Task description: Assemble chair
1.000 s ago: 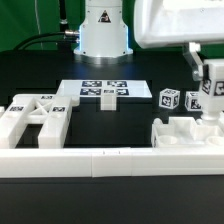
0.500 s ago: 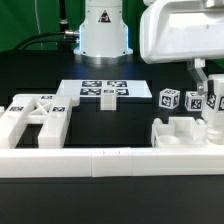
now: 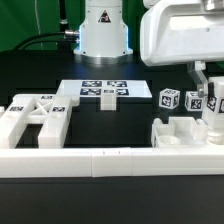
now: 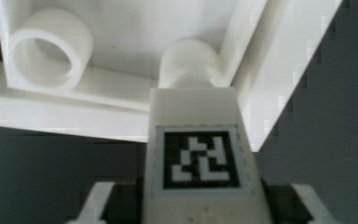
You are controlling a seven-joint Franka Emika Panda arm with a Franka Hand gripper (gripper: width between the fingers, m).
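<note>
My gripper (image 3: 213, 112) is at the exterior view's right, shut on a white tagged chair bar (image 3: 212, 100) held upright over the white blocky chair part (image 3: 180, 133) by the border wall. In the wrist view the bar (image 4: 201, 140) with its square tag runs out from between my fingers (image 4: 101, 205) toward that part (image 4: 87, 80), its round tip at a corner beside a hollow round socket (image 4: 43, 55). A white chair frame (image 3: 35, 115) lies at the exterior view's left. A small tagged block (image 3: 169, 100) stands near the bar.
The marker board (image 3: 103, 91) lies flat at the middle in front of the robot base (image 3: 103, 30). The long low white border wall (image 3: 110, 160) runs across the front. The table surface is black.
The arm has come down over the last second, bringing the bar lower onto the blocky part. Since half a second ago the bar has come slightly lower.
</note>
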